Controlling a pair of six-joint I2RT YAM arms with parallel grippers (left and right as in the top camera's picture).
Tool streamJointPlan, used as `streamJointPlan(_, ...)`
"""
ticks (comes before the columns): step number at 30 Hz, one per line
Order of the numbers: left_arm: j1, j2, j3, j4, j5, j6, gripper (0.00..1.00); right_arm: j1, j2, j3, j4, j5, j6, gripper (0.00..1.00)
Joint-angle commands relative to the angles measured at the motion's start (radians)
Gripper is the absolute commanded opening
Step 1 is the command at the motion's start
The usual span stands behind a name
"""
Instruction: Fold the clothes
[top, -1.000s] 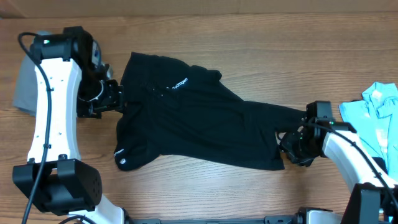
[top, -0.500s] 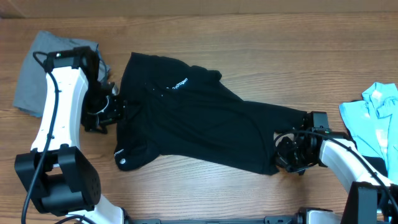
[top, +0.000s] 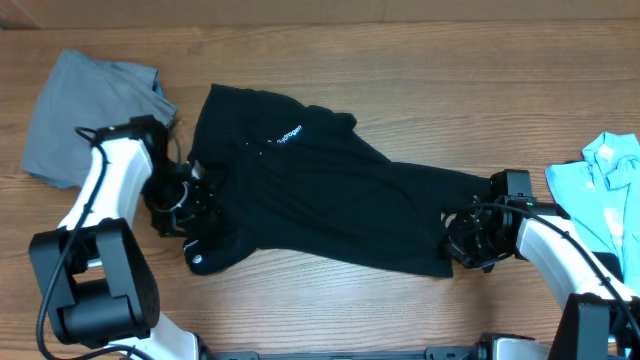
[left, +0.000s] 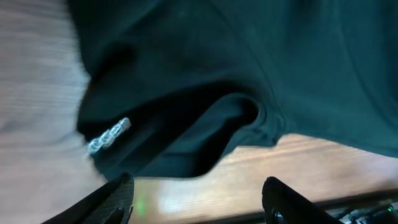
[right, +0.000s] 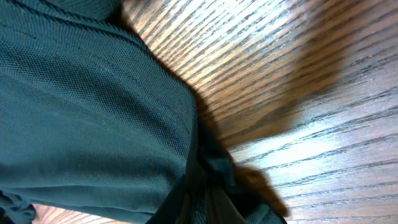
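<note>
Wooden table (top: 420, 60), black shirt (top: 320, 190) at the straightening step: your left gripper (top: 203, 198), nine o'clock, is spread; right gripper (top: 462, 240), four o'clock, pinches it. Next, clamp left on cloth.

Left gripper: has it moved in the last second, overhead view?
Yes. The left gripper has slid down the black shirt's left edge toward the near table edge, away from the white lettering and closer to the small white label.
</note>
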Motion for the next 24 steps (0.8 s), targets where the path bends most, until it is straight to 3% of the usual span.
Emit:
streamJointPlan(1, -0.009, -0.019, -0.074, 0.075, 0.038, -0.034, 0.70, -0.002, -0.008, 0.020, 0.001, 0.012, -0.004, 0.09)
streamJointPlan(7, -0.008, -0.019, -0.143, 0.130, 0.030, -0.061, 0.64, -0.002, -0.008, 0.020, -0.006, 0.012, -0.005, 0.10)
streamJointPlan(11, -0.014, -0.019, -0.143, 0.146, 0.157, 0.071, 0.58, -0.002, -0.008, 0.020, -0.006, 0.012, -0.007, 0.10)
streamJointPlan(15, -0.033, -0.019, -0.143, 0.177, 0.168, 0.161, 0.51, -0.002, -0.008, 0.020, -0.006, 0.012, -0.007, 0.11)
streamJointPlan(19, -0.085, -0.017, -0.144, 0.234, 0.161, 0.167, 0.38, -0.002, -0.008, 0.020, -0.006, 0.012, -0.007, 0.11)
streamJointPlan(24, -0.178, -0.017, -0.144, 0.242, 0.129, 0.190, 0.37, -0.002, -0.008, 0.020, -0.006, 0.012, -0.007, 0.11)
